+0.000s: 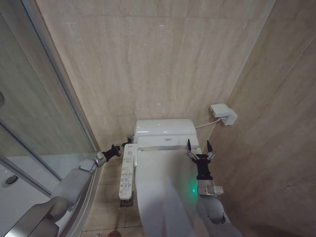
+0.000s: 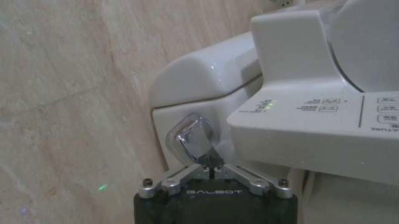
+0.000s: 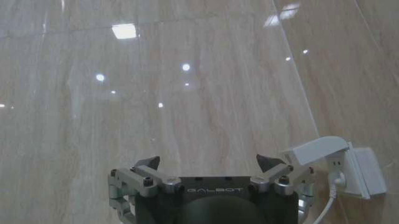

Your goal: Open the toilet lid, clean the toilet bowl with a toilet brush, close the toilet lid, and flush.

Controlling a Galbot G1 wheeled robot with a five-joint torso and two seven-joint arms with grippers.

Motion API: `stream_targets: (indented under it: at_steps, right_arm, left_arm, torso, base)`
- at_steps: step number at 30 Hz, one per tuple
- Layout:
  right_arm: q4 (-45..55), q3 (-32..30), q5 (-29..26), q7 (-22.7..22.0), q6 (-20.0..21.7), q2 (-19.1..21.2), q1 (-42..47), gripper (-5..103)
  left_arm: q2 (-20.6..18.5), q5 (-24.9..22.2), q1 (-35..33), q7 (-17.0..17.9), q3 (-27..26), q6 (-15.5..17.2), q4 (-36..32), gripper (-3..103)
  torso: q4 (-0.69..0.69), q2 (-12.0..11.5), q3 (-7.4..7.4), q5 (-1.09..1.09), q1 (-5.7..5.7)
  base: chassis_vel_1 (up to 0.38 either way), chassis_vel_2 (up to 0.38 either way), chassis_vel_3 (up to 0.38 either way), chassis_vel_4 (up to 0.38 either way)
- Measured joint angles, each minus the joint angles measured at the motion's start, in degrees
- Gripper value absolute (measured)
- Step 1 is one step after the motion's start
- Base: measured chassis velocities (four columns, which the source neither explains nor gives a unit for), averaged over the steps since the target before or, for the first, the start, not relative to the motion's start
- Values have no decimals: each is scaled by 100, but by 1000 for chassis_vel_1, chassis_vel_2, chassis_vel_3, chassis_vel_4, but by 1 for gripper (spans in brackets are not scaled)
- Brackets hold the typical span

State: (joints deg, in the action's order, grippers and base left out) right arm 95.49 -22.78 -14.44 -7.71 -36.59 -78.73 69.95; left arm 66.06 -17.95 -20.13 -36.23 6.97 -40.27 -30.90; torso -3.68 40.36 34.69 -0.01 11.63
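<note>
Head view: toilet lid (image 1: 160, 197) lies closed over the bowl; right hand (image 1: 199, 149) hovers released beside the tank. Left wrist view: left hand (image 2: 210, 169) clenched at the chrome flush lever (image 2: 190, 137). Right wrist view: right hand (image 3: 209, 164) spread, facing the bare wall, the outlet (image 3: 349, 170) off to the right.

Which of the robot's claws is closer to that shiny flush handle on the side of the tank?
The left gripper: its closed fingers are right at the chrome flush handle. The right gripper hangs open above the closed toilet lid, on the tank's other side.
</note>
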Motion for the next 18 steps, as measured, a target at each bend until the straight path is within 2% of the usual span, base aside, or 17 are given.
stream_targets:
  at_steps: [18]
  right_arm:
    - [4, -15, -1, -4, -9, 23, 28, 100]
  left_arm:
    - [26, -3, 50, 3, 23, 4, 51, 0]
  torso:
    - [4, 0, 0, 1, 0]
  base:
    - [0, 0, 0, 0]
